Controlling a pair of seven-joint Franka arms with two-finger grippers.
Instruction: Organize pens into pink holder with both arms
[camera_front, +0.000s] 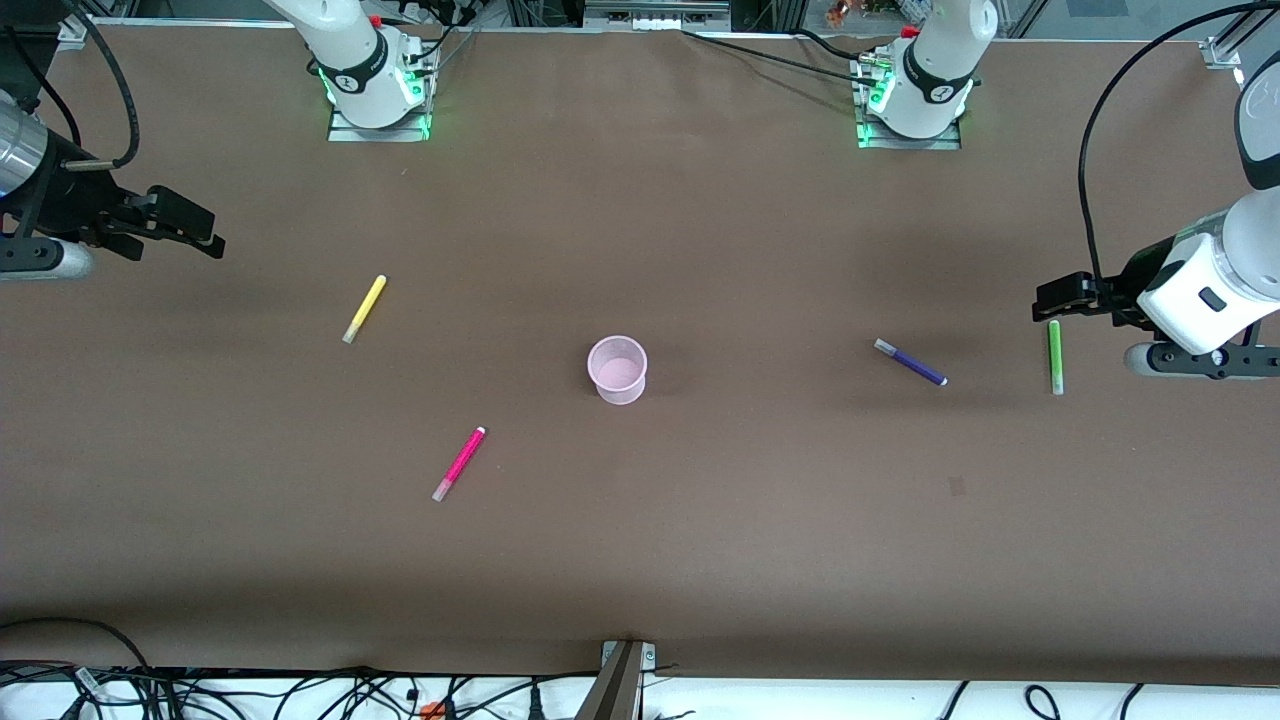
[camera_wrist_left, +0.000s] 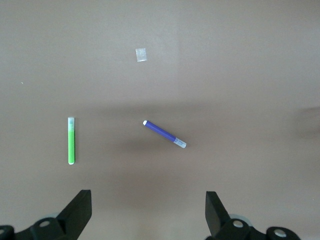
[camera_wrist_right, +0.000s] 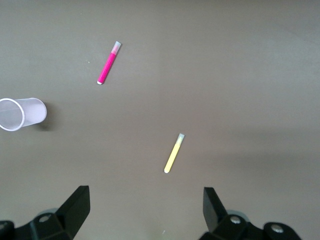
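Pens loose on the table, both grippers spread and empty.
Left gripper hangs over green pen; right gripper well apart from yellow pen; pink holder midway.

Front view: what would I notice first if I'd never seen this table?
The pink holder standing upright and empty mid-table. Four bright pens lie scattered around it: yellow pen and magenta pen toward the right arm's end, purple pen and green pen toward the left arm's end.
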